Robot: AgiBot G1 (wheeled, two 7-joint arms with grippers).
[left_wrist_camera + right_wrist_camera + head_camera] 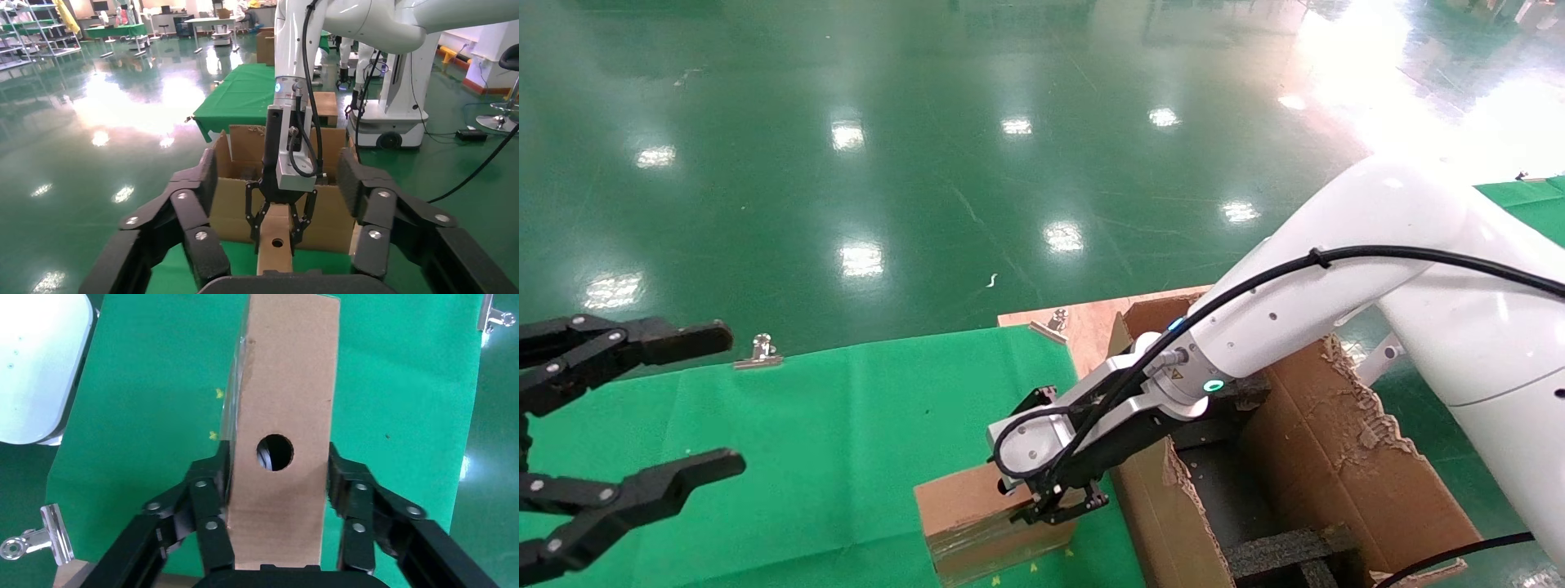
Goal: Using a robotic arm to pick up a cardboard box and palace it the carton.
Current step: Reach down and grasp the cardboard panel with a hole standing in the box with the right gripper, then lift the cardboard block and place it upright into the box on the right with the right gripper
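Head view: step in hand, grasping. My right jaws (1060, 500) closing on cardboard box (977, 518) sitting on green table (829, 425), just beside carton (1336, 457). White arm reaching down across carton. Left jaws (695, 400) idling spread, empty, at table's left.

Left wrist view: right jaws straddling box end with round hole.

Right wrist view: pads (220, 478) closing on both box sides. Next, I judge: lifting, carrying sideways into carton.
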